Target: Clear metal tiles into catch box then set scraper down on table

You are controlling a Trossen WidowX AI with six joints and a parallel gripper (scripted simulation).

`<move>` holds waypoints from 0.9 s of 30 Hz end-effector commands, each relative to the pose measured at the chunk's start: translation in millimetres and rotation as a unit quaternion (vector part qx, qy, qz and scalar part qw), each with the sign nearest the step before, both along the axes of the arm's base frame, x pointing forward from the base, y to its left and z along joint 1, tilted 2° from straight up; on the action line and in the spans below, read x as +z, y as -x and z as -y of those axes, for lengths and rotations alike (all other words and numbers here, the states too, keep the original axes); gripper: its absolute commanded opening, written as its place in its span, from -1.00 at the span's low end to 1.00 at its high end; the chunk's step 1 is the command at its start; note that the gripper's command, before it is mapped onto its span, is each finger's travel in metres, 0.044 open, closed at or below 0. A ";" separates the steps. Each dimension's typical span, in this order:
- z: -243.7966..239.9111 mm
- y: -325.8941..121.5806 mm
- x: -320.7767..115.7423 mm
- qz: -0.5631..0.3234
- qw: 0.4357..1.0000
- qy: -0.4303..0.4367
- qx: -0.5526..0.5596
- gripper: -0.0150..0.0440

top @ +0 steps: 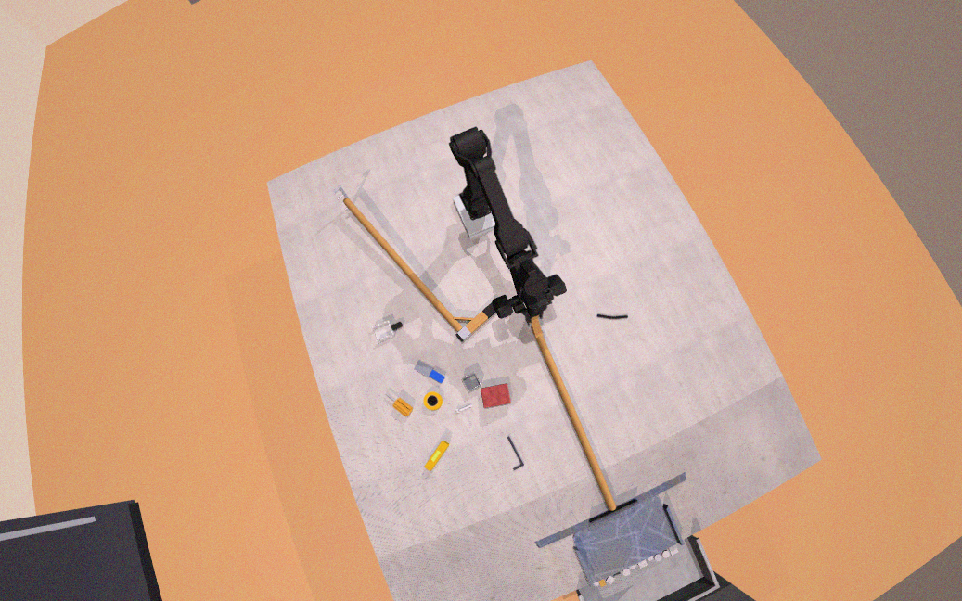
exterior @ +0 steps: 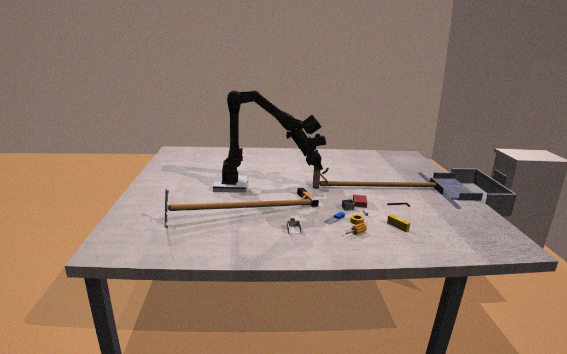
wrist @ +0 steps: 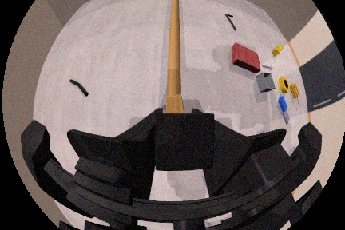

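My gripper is shut on the upright black-topped grip of the long scraper. The wooden shaft runs low over the table towards the bench plate. The dark scraper blade is at the plate's near edge; whether it touches is unclear. A row of several small tiles, pale with one orange, lies along the plate's far edge; I cannot tell if they rest on the plate or in the catch box. The box's inside is partly hidden.
A wooden-handled rake lies beside the gripper. A red block, grey cup, yellow tape roll and hex key lie to one side. A black bent rod lies opposite.
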State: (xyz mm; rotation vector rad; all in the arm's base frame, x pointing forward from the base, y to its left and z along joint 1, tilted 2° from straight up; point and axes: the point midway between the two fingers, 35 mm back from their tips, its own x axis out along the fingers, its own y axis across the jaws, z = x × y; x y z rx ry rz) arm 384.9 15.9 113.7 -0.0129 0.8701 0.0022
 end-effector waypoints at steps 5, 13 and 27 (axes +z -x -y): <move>-1.7 -14.3 2.5 0.006 1.000 0.000 0.001 -0.49; -2.0 -25.1 3.8 0.006 1.000 0.000 0.001 -0.49; -2.4 -50.1 5.2 0.007 1.000 0.000 0.001 -0.49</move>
